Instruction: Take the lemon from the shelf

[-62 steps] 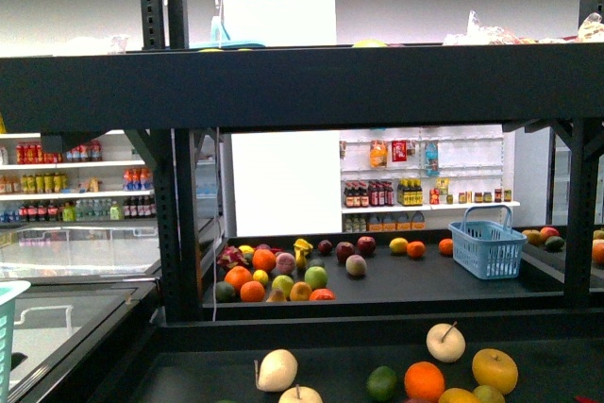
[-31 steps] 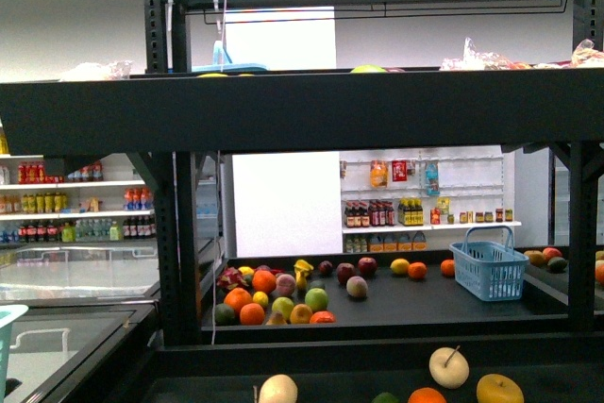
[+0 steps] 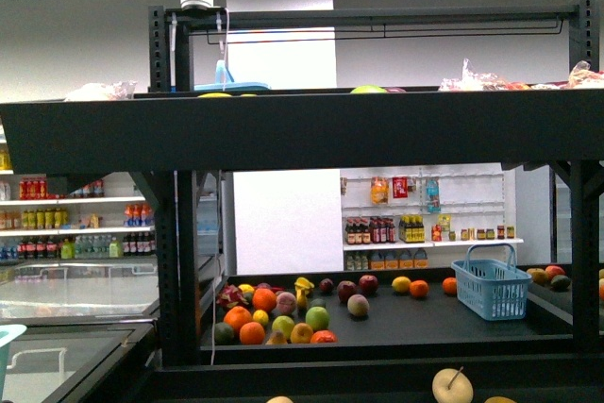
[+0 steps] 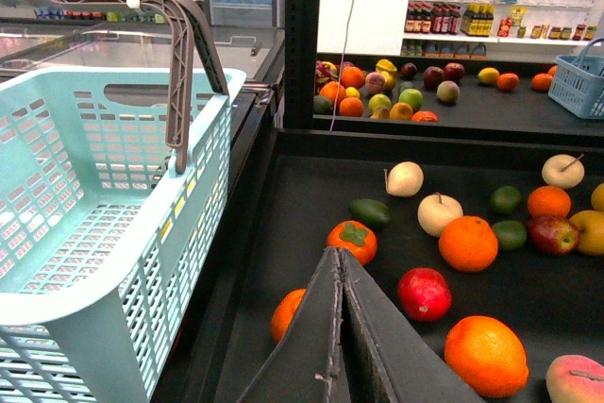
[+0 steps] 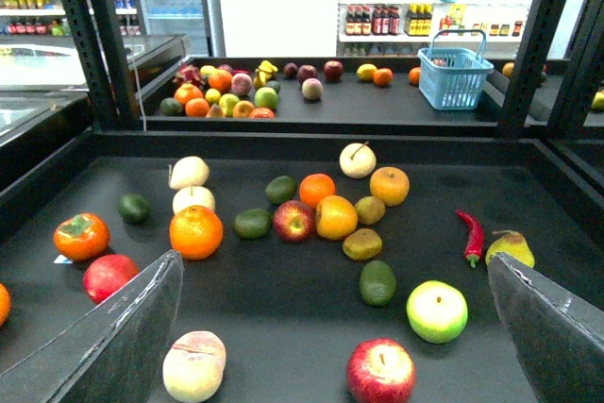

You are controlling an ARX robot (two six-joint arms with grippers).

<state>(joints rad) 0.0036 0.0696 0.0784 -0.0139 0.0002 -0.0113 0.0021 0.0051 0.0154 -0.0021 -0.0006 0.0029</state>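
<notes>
The shelf point(image 3: 302, 129) is a black rack with wide dark tiers. Its near tier point(image 5: 283, 327) holds loose fruit: oranges, apples, a pear, limes, a red chilli. A yellow-orange oval fruit point(image 5: 337, 217) in the middle cluster may be the lemon; I cannot tell for sure. A small yellow fruit point(image 3: 260, 316) lies in the pile on the far tier. My right gripper point(image 5: 335, 261) is open above the near tier, a red apple point(image 5: 380, 371) and a green apple point(image 5: 437, 311) between its fingers' span. My left gripper point(image 4: 335, 252) is shut on nothing, above an orange point(image 4: 290, 313).
A teal basket point(image 4: 94, 186) with a grey handle stands left of the near tier. A blue basket point(image 3: 491, 288) sits on the far tier. Black perforated uprights point(image 5: 99, 35) frame the tier. White shelving with bottles point(image 3: 425, 224) and a glass freezer point(image 3: 75, 294) lie behind.
In the front view the whole scene has slid downward. The near tier's fruit has almost dropped out at the bottom, and the ceiling lights and top bar now show.
</notes>
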